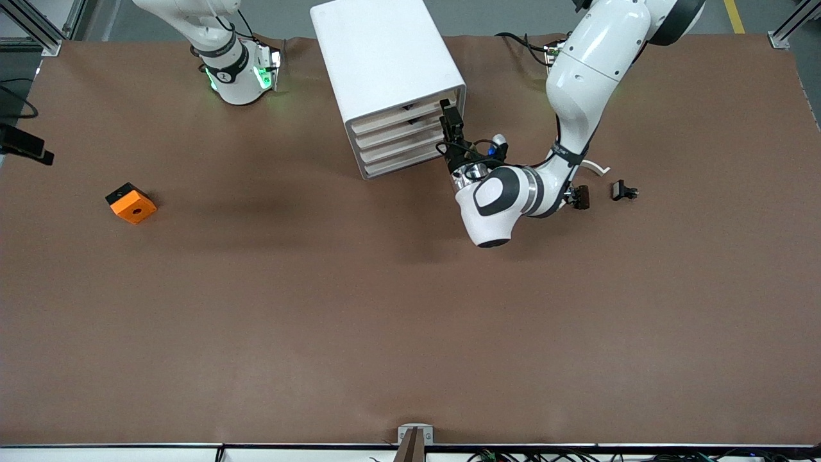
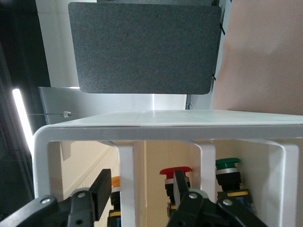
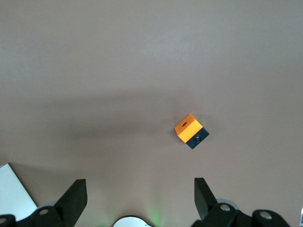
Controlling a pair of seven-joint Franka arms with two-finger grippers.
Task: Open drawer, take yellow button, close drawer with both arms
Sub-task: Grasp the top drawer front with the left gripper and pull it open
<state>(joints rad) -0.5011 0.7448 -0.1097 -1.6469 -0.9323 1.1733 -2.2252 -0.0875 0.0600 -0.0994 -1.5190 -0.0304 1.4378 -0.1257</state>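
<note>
Button [image 2: 115,180]: only a sliver of orange cap shows, low in the left wrist view, in a drawer [image 1: 404,114] compartment, masked by a finger and a white upright [image 2: 126,179]. Red [image 2: 175,172] and green [image 2: 227,163] ones sit in the compartments alongside.

Left gripper [image 2: 141,175]: at the top drawer's front, upper centre of the front view; jaws apart, straddling that upright, no clamp evident.

Cabinet [image 1: 385,58]: drawer not visibly drawn out.

Right gripper [image 3: 139,189]: moving, jaws wide, empty, above bare table near the block [image 3: 191,131].

Assessment: opening barely begun; taking and closing remain.
</note>
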